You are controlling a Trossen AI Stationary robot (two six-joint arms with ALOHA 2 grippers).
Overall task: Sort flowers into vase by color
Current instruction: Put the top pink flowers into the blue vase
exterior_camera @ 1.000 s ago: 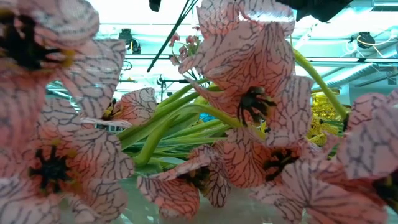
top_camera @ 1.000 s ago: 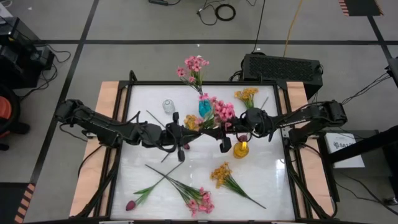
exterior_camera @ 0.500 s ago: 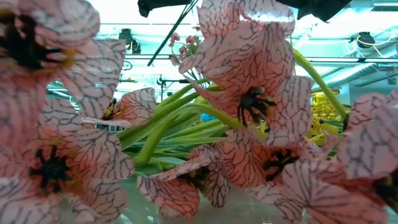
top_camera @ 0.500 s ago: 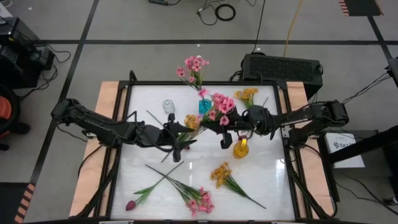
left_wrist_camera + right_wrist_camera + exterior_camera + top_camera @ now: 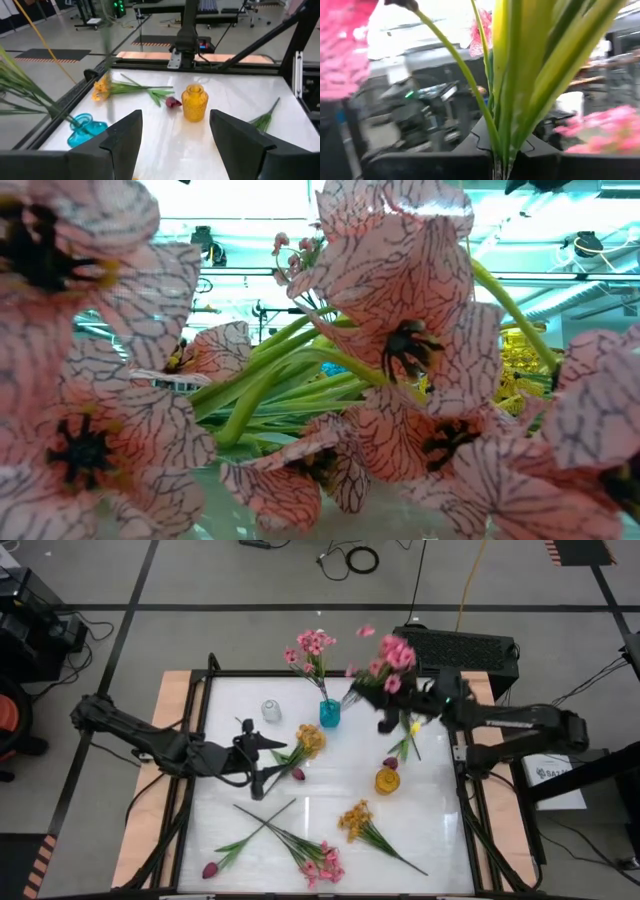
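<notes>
Right end effector (image 5: 385, 718) clamping pink spray (image 5: 385, 665) (stems lengthwise, blossoms toward table's far edge).

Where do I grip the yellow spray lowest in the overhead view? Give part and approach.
Take the yellow spray by its bare green stem, clear of the blossoms. Come straight down, fingers across it: it lies flat.

Glossy white table top (image 5: 320, 790) with bare wood side strips (image 5: 172, 730) and a matt black frame. Below the right pincer (image 5: 385, 722), a translucent amber glass vase (image 5: 194, 102); beside it a translucent blue glass vase (image 5: 82, 128). Cloth-like veined pink petals (image 5: 400, 290) and smooth plastic-looking green stems (image 5: 520, 75). Matt dark left pincer fingers (image 5: 125, 142).
</notes>
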